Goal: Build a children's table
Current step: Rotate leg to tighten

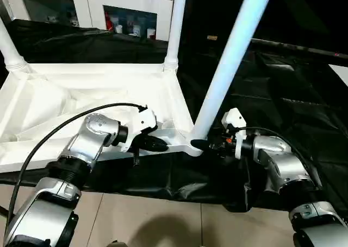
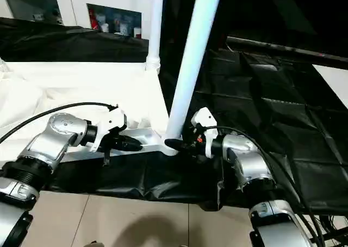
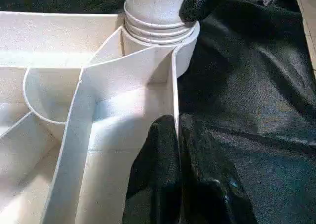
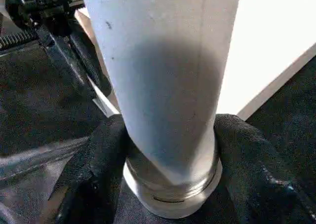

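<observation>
The white tabletop (image 1: 98, 84) lies upside down on the black-draped work table, ribs facing up. Upright legs stand in its far left corner (image 1: 8, 45) and far right corner (image 1: 174, 29). A third leg (image 1: 228, 67) rises from the near right corner socket (image 1: 191, 147), leaning to the right. My right gripper (image 1: 200, 144) is shut on this leg's base, with one black finger (image 4: 98, 169) on each side of it. My left gripper (image 1: 157, 144) is shut on the tabletop's thin near rim wall (image 3: 174, 105), just left of that socket.
Black cloth (image 1: 272, 94) covers the work table to the right and hangs over its front edge. The tiled floor (image 1: 163, 220) lies below. White cabinets with glass doors (image 1: 128, 18) stand behind. A black cable (image 1: 65, 122) loops over my left forearm.
</observation>
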